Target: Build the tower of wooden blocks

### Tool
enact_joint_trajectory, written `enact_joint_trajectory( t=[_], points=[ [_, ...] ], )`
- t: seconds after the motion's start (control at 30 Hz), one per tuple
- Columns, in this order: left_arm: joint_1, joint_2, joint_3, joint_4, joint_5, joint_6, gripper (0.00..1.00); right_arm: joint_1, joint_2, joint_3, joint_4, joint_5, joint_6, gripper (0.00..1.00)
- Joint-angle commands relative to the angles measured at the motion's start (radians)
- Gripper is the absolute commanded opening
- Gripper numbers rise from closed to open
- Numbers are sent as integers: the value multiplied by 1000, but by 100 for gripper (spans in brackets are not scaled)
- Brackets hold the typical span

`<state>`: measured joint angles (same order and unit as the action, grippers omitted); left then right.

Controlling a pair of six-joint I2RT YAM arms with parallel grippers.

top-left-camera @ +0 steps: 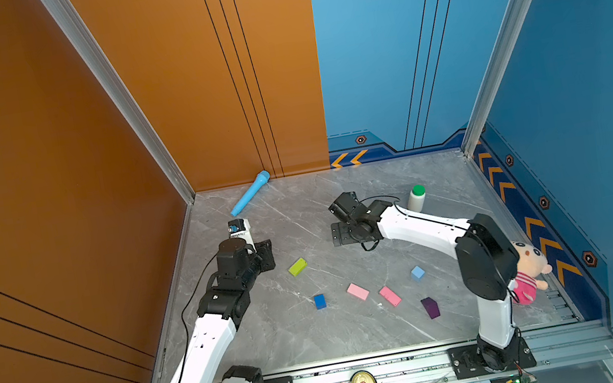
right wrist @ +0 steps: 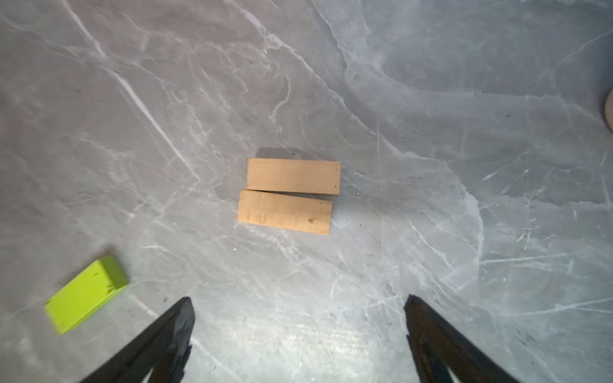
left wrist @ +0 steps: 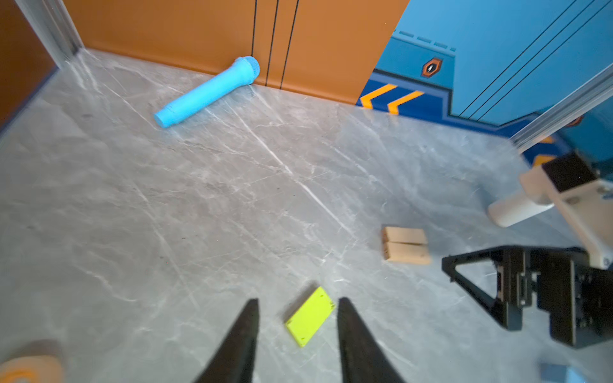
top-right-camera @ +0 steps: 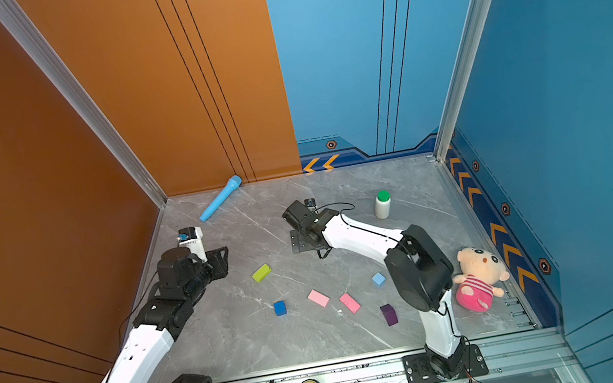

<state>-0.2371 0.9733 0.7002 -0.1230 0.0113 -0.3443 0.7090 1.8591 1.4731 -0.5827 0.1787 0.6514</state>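
Microphone (top-left-camera: 249, 194) back left, bottle (top-left-camera: 417, 201) right, wood blocks (top-left-camera: 357, 291) nearer

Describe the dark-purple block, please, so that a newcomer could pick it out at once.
On the grey marble table, find the pink plush doll at the right edge. Left of it, past the right arm, lies the dark-purple block. It is the darkest block, nearer the front rail than the pink bar beside it.
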Motion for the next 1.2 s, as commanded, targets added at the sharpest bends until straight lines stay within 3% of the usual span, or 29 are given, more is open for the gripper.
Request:
enact_joint_trajectory(
  t=[0.0, 0.07, 0.13, 0.23, 0.33, 0.67, 1.17],
  points=[
    [-41, 81, 11, 111, 112, -60, 13, -70, -56, -94, 101, -86, -14, 91],
    [-76, 151, 39, 129, 134, -81, 0, -106, -71, -135, 137, -134, -13, 75],
    [-110, 238, 81, 135, 163, -100, 0, -140, -81, -177, 191, -183, -10, 49],
    [-158, 366, 137, 139, 179, -115, 0, -181, -81, -213, 252, -235, -11, 20],
    [-190, 497, 201, 146, 201, -144, 0, -218, -63, -224, 291, -277, -19, 0],
    [-212, 812, 375, 142, 262, -215, 0, -303, 86, -200, 392, -424, -9, 0],
    [-216, 939, 444, 82, 214, -224, 0, -318, 189, -166, 460, -477, 20, 0]
  ],
)
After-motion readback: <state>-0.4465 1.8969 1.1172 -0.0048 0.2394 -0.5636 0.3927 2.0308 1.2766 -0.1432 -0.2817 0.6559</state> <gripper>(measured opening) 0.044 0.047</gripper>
